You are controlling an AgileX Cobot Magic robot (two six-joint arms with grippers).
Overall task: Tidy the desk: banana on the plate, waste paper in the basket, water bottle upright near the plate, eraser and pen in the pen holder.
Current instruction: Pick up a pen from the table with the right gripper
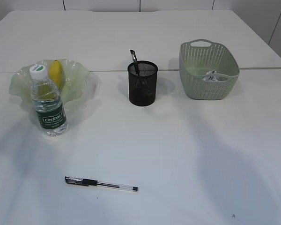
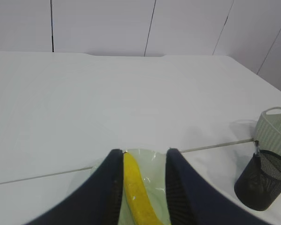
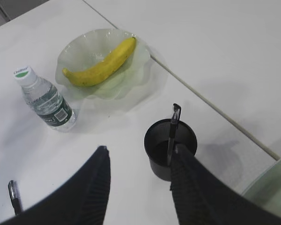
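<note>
Plate [image 1: 79, 70]: you see it at the left of the surface [image 1: 178, 154], and the banana [image 1: 55, 72] already lies inside it. This part is done.
Water bottle [image 1: 48, 103]: it stands upright, cap on top, just in front of the plate and nearly touching its rim. I judge this part done too.
Loose pen [image 1: 101, 183]: it lies flat on the near part of the surface, well apart from everything else. This is what is left for you, as far as the pictures show.
Pen holder [image 1: 142, 83]: it stands in the middle, and one pen [image 1: 134, 60] already sticks out of it. You cannot tell if the eraser is inside, because the mesh is too dark. The eraser is nowhere on the open surface.
Basket [image 1: 209, 70]: it stands at the right, and a crumpled white paper [image 1: 210, 76] lies in its bottom. The waste paper part looks done.
Left tool [image 2: 143, 161]: its two fingers are spread, holding nothing. It is held back from the plate, pointing toward it, with the banana visible in the gap between them.
Right tool [image 3: 139, 164]: its fingers are also spread and empty. It is held high, not yet above the pen holder.
Judgement: most of the task is finished. Only the loose pen, and perhaps the eraser, remain.
</note>
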